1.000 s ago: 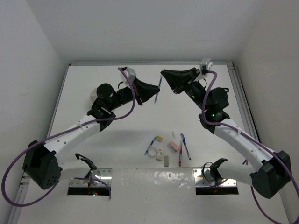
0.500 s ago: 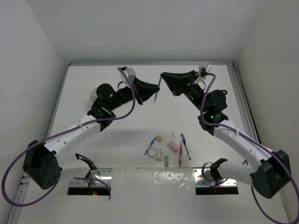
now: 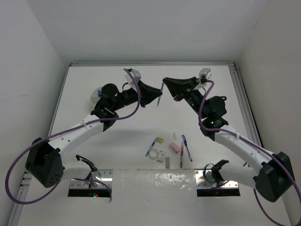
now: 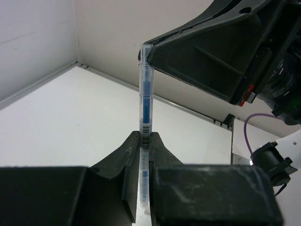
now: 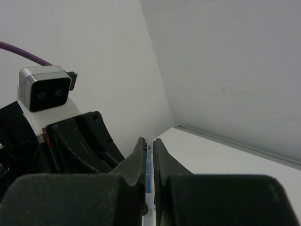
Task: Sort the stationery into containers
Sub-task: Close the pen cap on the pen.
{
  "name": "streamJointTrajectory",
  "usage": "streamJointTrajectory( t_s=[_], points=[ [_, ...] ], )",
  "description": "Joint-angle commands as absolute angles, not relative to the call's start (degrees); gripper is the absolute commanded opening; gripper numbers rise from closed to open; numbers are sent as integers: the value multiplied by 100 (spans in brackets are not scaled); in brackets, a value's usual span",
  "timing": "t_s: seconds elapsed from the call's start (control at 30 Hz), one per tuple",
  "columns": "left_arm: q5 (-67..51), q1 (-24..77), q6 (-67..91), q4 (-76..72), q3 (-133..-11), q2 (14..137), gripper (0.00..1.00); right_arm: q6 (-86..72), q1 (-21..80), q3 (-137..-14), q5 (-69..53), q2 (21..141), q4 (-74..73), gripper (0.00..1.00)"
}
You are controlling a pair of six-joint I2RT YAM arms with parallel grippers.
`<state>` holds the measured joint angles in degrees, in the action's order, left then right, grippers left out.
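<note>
A blue pen (image 3: 160, 94) hangs upright in the air over the far middle of the table, held from both sides. My left gripper (image 3: 157, 96) is shut on its lower part (image 4: 146, 120), by the barcode. My right gripper (image 3: 164, 84) is shut on its clear top end (image 5: 149, 162). In the left wrist view the right gripper's fingers (image 4: 207, 56) meet the pen's tip. The rest of the stationery lies in a cluster at the near middle: another blue pen (image 3: 151, 147), a tape ring (image 3: 154, 154), a tan block (image 3: 160, 140), a pink eraser (image 3: 175, 148). The round white container (image 3: 93, 96) shows partly behind the left arm.
A third blue pen (image 3: 187, 147), a red pen (image 3: 181, 159) and a white eraser (image 3: 175, 136) lie in the same cluster. White walls close the table at the back and on both sides. The arm bases (image 3: 89, 186) stand at the near edge.
Both arms have shifted a little while holding the pen: the left wrist moved slightly right, the right wrist came slightly lower. The pen stays between both grippers.
</note>
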<state>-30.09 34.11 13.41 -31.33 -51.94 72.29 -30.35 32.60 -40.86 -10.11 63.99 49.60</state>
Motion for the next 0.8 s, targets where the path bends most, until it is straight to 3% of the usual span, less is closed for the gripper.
streamJointTrajectory(
  t_s=[0.0,0.77],
  points=[
    [-2865,3331,1283,-4061,-5528,7084,0,-2901,3489,-3727,-1275,6442,4140,0],
    [-2935,3217,1195,-3990,-5476,7031,0,-2856,3841,-3138,-835,6390,3955,0]
  ],
)
